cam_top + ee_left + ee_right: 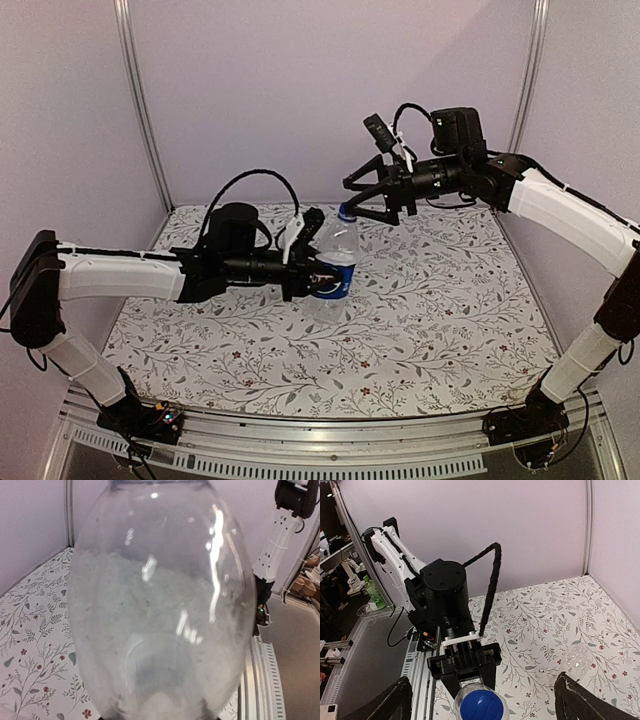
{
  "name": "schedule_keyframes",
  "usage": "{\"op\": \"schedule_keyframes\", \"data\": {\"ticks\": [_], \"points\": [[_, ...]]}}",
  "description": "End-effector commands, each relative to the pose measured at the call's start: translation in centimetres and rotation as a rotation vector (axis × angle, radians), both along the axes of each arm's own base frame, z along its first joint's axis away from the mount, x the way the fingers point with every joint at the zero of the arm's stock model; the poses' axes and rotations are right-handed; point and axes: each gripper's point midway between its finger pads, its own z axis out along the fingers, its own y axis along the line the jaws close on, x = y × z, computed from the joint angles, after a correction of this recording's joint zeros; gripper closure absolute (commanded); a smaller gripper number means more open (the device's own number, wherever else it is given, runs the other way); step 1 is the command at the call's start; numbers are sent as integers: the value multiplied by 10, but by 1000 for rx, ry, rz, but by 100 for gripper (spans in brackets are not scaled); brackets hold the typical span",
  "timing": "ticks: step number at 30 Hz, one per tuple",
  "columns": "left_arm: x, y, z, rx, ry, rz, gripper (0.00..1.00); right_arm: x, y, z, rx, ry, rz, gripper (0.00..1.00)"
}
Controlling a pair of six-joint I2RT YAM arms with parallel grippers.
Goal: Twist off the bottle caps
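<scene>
The worktop (440, 330) wears a pale cloth printed with grey leafy sprigs and small red flowers. A clear plain bottle (578, 656) rests on it, with a small clear round piece (540, 670) just beside it, too faint to name.

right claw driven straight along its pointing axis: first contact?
Likely the blue cap of the Pepsi bottle, centred in the open right claw in its wrist view; remaining gap unclear.

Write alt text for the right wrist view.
Seen from above, a blue bottle cap sits at bottom centre, framed by the open right gripper with its black fingers spread wide on either side. Just behind the cap, the left gripper clamps the clear bottle above a floral table.
</scene>
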Motion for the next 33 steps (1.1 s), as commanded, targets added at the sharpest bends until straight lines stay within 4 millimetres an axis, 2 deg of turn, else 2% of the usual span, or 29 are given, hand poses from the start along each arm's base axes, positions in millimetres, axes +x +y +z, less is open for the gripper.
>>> {"op": "schedule_keyframes", "data": {"ticks": [1,4,9,16,24,33], "points": [[27,7,12,8,-51,146,73,29,-5,28,74,60,-229,2],[36,8,11,21,-62,209,72,50,-9,30,88,102,-386,2],[48,7,9,50,-83,297,71,66,-10,29,80,107,-572,2],[54,4,8,72,-96,357,70,69,-1,10,57,168,-584,6],[57,5,7,83,-105,388,70,64,9,-3,23,197,-543,22],[60,6,7,87,-107,404,70,59,15,-17,-7,216,-518,24]]}}
